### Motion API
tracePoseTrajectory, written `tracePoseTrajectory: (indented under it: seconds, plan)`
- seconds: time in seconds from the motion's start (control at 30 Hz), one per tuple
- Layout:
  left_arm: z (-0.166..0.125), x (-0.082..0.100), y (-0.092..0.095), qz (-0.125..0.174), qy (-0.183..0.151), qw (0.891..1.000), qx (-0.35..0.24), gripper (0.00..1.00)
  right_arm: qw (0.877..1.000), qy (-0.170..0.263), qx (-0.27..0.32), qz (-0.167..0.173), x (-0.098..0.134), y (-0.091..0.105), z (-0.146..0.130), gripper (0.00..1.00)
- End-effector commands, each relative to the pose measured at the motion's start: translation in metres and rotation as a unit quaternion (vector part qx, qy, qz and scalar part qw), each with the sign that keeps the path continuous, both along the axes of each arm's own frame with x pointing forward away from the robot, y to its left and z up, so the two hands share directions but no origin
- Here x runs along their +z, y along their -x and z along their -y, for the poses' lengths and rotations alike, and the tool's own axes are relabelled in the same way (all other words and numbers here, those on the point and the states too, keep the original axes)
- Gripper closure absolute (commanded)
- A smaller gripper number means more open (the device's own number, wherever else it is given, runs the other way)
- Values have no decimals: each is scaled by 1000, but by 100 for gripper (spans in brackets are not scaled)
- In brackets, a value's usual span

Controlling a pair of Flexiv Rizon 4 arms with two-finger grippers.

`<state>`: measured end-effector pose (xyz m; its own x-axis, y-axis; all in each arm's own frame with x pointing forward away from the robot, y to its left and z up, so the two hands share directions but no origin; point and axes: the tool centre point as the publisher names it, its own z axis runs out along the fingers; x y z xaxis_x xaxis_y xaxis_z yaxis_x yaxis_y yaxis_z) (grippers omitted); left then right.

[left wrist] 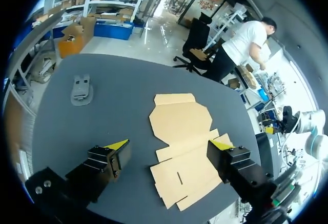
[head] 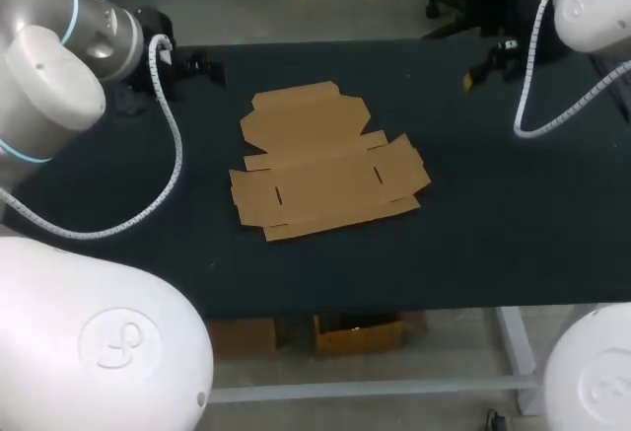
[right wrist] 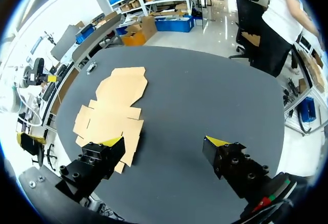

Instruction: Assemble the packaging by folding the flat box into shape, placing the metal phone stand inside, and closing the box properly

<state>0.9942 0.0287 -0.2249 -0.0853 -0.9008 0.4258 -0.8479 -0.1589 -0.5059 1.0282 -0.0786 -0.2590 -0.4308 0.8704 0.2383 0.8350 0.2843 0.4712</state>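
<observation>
- Desk: a dark, matte cover, flat and even. Thin card lies flush on it, so I'd guess the fingers get no edge to slip under. A scrape or a slide is the likely trouble.
- Flat box: brown card, fully unfolded with its flaps spread, lying in the middle of the desk. Nothing is folded yet. Pushed from one side only, it could skate away or crease off its score lines.
- Left end effector: released, jaws wide and holding nothing. It hangs over the far left of the desk with the box ahead of it.
- Right end effector: also spread and empty, up at the far right, with the box off to one side.
- Phone stand: a small grey metal piece on the far left of the desk, well apart from the box. A careless left-arm sweep could knock it.
</observation>
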Motion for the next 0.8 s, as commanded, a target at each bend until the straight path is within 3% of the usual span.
tracePoseTrajectory:
  seconds: [0.03, 0.2, 0.57, 0.6, 0.67, 0.8]
  plan:
    - [2, -3, 16, -7, -2, 1000, 8, 0, 1000, 1, -11, -29, -6, 3, 3, 0]
    - [4, -14, 25, -38, 18, 999, 16, 0, 997, -17, -33, -74, -20, 15, 4, 0]
    - [6, -40, 46, -100, 34, 993, 43, 0, 992, -36, -62, -99, -36, 37, 1, 0]
    - [6, -42, 47, -114, 31, 992, 48, 0, 992, -36, -62, -99, -36, 37, 1, 0]
    - [5, -46, 51, -134, -20, 989, 52, 0, 992, -36, -62, -99, -36, 37, 1, 0]
    - [5, -46, 51, -134, -20, 989, 52, 0, 992, -36, -62, -99, -36, 37, 1, 0]
